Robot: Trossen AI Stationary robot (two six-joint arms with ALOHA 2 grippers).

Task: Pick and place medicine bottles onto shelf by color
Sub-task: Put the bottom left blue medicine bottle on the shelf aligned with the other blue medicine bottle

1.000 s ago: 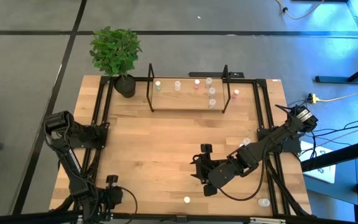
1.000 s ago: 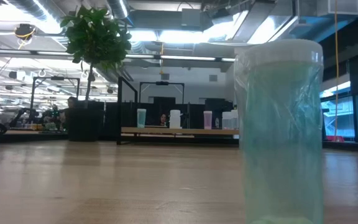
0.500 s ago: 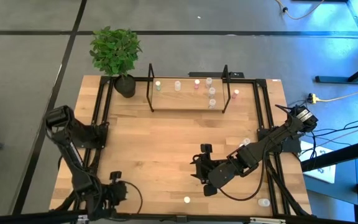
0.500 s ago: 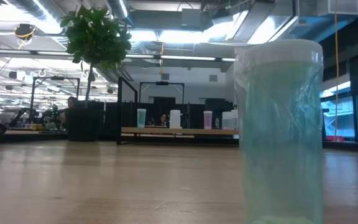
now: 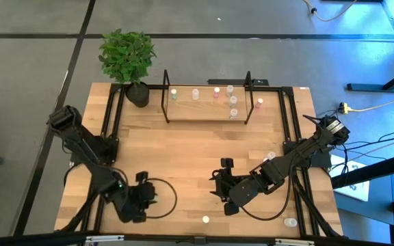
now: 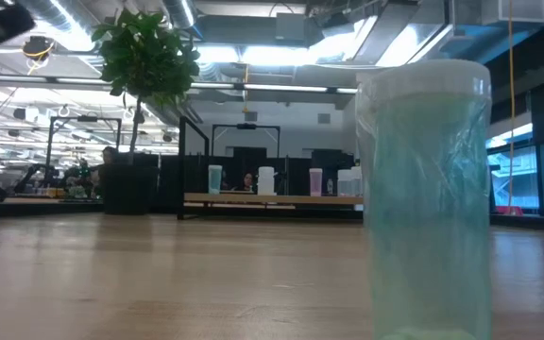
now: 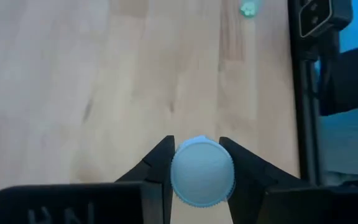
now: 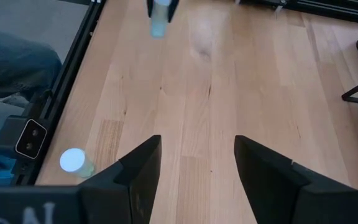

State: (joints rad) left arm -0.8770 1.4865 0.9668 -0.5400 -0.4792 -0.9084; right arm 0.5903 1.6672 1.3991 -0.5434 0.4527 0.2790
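Observation:
My left gripper (image 5: 149, 195) hangs over the table's near left part, shut on a pale bluish medicine bottle (image 7: 202, 171). The right wrist view shows that bottle (image 8: 160, 20) farther off, below the left fingers. My right gripper (image 5: 219, 183) waits open near the table's middle, with nothing between its fingers (image 8: 197, 140). The shelf (image 5: 207, 113) stands at the far edge, and several medicine bottles (image 5: 216, 93) stand upright on it. Loose bottles stand on the table at the near edge (image 5: 205, 219), the near right corner (image 5: 290, 222) and the right side (image 5: 271, 156). My left gripper pinches the bottle between its two fingers, one on each side of the round cap (image 7: 178, 169). The fingers slant down at it from above. The bottle stands upright in the hold, cap up, and its lower end (image 8: 159, 30) hangs clear of the table.
A potted plant (image 5: 128, 58) stands at the far left corner. Black frame rails (image 5: 108, 130) run along the table's left and right sides. A pale green bottle (image 6: 428, 198) stands right in front of the low camera. Another bottle (image 8: 73, 160) stands by the rail.
My left gripper has swung from the table's near left corner toward the right and has risen, keeping shut on the bottle. The right arm has kept still.

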